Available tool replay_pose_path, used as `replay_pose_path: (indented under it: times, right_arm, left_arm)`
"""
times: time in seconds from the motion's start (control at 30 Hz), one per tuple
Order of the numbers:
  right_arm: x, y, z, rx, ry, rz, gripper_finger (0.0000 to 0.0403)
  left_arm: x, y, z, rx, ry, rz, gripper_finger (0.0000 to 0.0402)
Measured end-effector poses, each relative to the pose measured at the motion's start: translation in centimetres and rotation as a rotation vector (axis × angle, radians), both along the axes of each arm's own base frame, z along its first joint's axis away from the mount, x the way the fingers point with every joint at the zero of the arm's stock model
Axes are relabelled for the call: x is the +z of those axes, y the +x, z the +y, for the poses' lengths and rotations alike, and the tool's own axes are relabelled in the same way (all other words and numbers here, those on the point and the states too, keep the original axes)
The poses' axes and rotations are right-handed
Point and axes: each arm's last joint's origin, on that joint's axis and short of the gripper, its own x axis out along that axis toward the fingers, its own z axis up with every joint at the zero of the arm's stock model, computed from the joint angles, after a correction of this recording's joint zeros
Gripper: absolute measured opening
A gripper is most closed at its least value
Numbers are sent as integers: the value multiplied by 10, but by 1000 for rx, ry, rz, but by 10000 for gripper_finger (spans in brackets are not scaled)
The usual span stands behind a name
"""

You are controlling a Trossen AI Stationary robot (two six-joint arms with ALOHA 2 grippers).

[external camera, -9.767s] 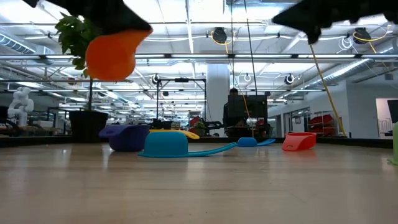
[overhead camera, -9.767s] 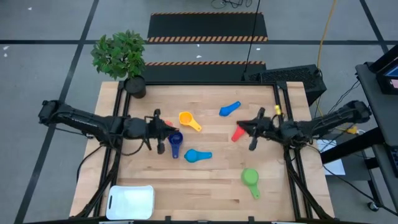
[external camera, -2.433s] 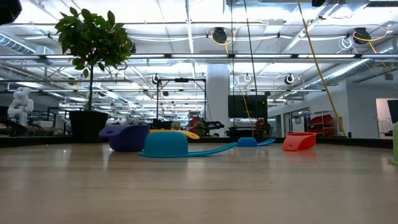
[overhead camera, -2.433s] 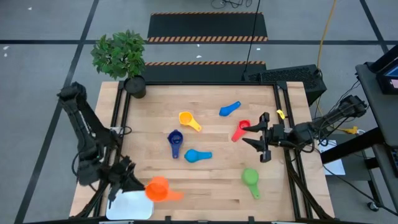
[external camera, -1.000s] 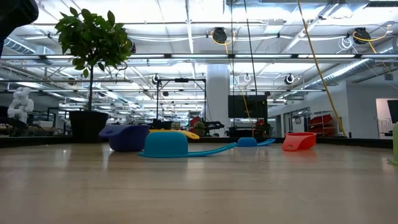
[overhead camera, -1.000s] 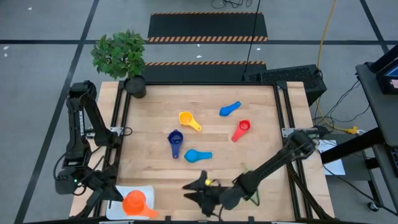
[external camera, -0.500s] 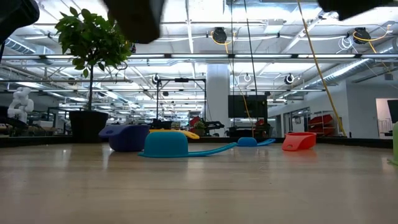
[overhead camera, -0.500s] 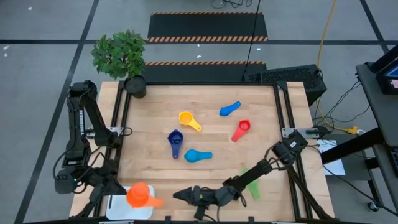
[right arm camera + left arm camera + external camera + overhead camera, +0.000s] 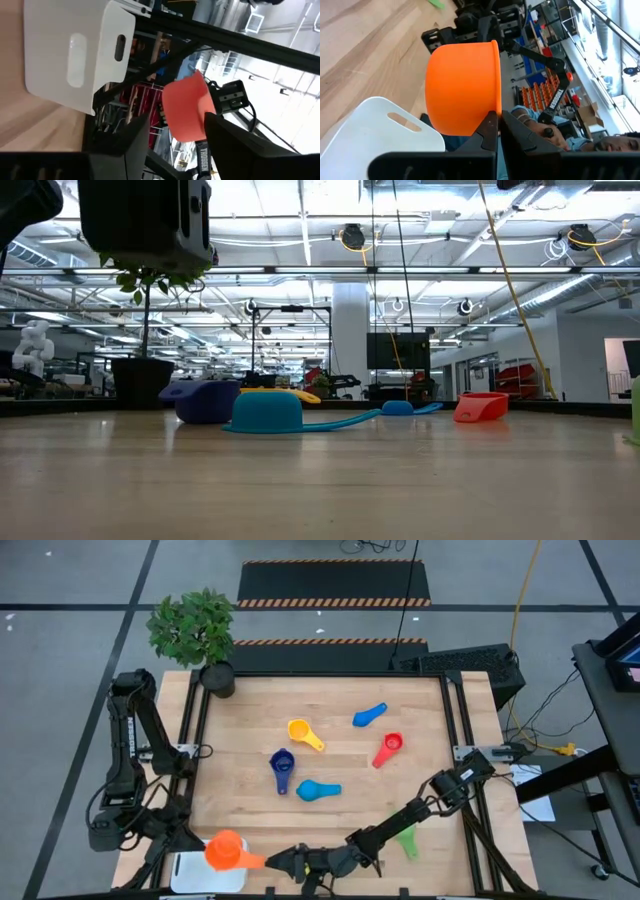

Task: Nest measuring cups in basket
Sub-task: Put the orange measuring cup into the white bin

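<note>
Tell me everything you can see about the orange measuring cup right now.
The orange measuring cup is a smooth, plastic-looking scoop with a deep round bowl and a short flat handle. The left claw is shut on it at the rim, opposite the handle, holding it tipped on its side above the white basket at the table's front left corner. It looks lifted rather than resting in the basket. Its handle points toward the right claw, which is open close by and not touching it.
</note>
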Motion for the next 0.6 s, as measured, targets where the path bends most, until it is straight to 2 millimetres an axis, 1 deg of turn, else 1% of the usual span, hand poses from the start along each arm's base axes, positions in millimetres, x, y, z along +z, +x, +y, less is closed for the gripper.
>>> replay_pose_path:
  times: [0.13,0.3,0.47,0.6]
  right_arm:
    - [6,0,-2,9,-8,-51,171]
    - [8,3,-5,40,-121,-81,158]
    - [8,8,-12,83,-223,-94,155]
    - [12,10,-18,70,-247,-137,155]
  left_arm:
    - [0,0,0,12,11,-12,5]
    - [0,1,1,23,12,-16,5]
    - [0,6,2,47,13,-16,6]
    - [0,8,2,53,12,-14,5]
